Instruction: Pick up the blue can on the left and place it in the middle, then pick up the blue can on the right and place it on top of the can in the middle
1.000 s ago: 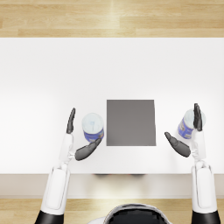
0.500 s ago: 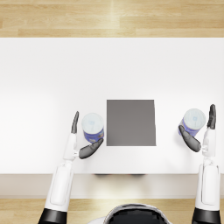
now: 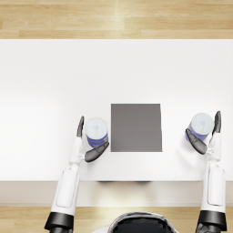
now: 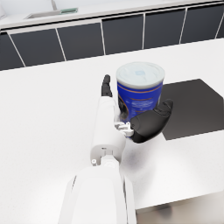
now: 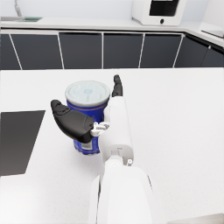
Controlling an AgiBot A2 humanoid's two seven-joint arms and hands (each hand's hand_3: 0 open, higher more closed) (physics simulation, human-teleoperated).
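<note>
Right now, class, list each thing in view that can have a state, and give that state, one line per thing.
Left can: upright on the table, lid on, beside the mat, not on it.
Right can: upright on the table, lid on, apart from the mat.
Mat: flat, nothing on it.
Left hand: fingers apart, cupped around the left can.
Right hand: fingers apart, cupped around the right can.
</note>
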